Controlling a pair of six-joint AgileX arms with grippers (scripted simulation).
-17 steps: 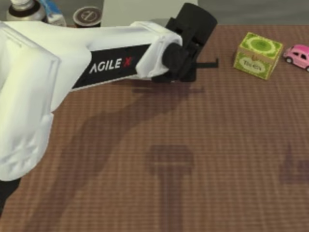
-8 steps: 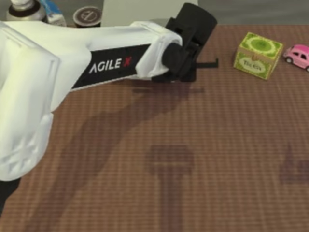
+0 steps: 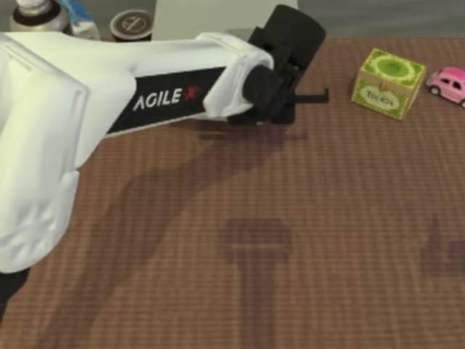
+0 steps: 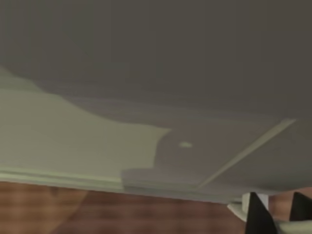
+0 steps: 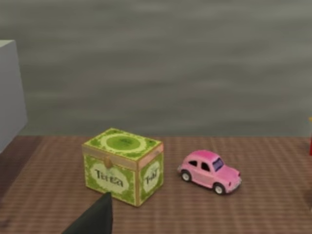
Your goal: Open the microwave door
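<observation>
The microwave (image 3: pixel 196 16) stands at the table's far edge, mostly hidden under my left arm. My left gripper (image 3: pixel 299 90) hangs just in front of it, right of its middle. In the left wrist view the microwave door (image 4: pixel 161 73) fills the picture with its grey window and white frame. Its slim white handle (image 4: pixel 240 205) runs between my left gripper's (image 4: pixel 278 215) two dark fingertips (image 4: pixel 257 217), which stand close together on it. My right arm is outside the top view. One fingertip (image 5: pixel 97 217) of the right gripper shows in its wrist view, with no second one near it.
A green-yellow tea box (image 3: pixel 387 82) and a pink toy car (image 3: pixel 447 83) sit at the far right of the table. Bottles and a dark round lid (image 3: pixel 131 23) stand at the far left, beside the microwave.
My left arm has shifted very slightly to the left; the tea box and the car have not moved.
</observation>
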